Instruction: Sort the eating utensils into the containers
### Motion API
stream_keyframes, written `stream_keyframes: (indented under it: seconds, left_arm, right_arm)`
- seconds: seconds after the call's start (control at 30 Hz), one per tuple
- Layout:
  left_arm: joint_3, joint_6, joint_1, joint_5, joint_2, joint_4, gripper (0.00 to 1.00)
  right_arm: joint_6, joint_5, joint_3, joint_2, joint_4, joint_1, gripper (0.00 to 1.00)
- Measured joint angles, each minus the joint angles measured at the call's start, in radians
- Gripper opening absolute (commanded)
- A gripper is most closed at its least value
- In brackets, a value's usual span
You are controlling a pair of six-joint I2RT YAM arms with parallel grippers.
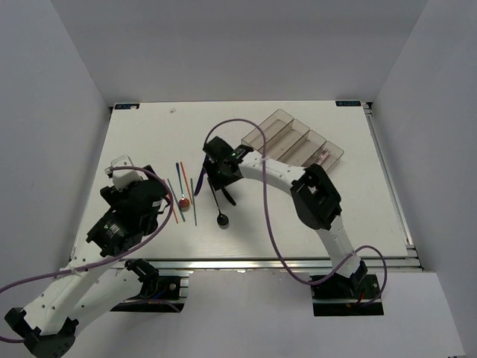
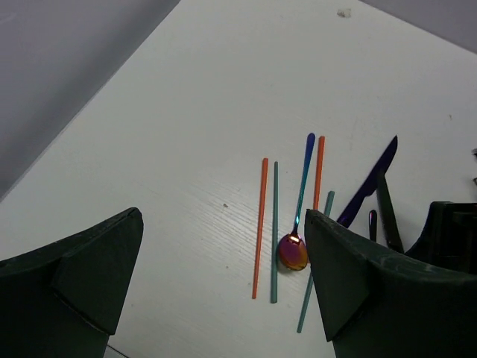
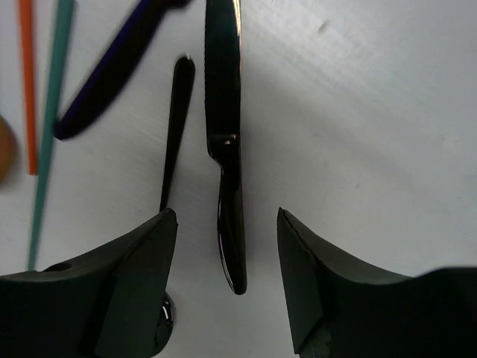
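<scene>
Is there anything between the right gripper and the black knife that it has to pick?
Nothing visible. The black knife lies bare on the table between the open fingers of the right gripper. The black spoon lies close beside the knife, near one finger, and might get caught.

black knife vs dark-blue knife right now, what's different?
Colour: the black knife is glossy black, the dark-blue knife blue-violet. Pose: the black knife runs straight between the fingers of the right gripper; the dark-blue knife lies slanted outside them. Both lie flat on the table.
</scene>
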State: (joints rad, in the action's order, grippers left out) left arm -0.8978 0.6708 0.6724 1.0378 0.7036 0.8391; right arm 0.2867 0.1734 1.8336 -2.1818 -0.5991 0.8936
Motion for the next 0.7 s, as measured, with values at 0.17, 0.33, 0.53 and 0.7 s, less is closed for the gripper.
stream_keyframes:
  seconds: [0.17,0.33,0.53,0.7]
  left_arm:
    - [0.058,-0.054,0.0,-0.057,0.007,-0.045,0.98]
    - [0.058,-0.092,0.0,-0.113,0.127,-0.079,0.98]
    - [0.058,-0.108,0.0,-0.146,0.162,-0.082,0.98]
    - [0.058,-0.114,0.0,-0.148,0.069,-0.093,0.98]
  right_arm:
    - [-0.006,0.007,0.005,-0.076,-0.063,0.029,0.59]
    - [-0.01,0.009,0.041,-0.092,-0.074,0.032,0.53]
    - [-0.024,0.026,0.115,-0.156,-0.078,0.028,0.45]
    - [-0.027,0.021,0.143,-0.177,-0.08,0.021,0.28]
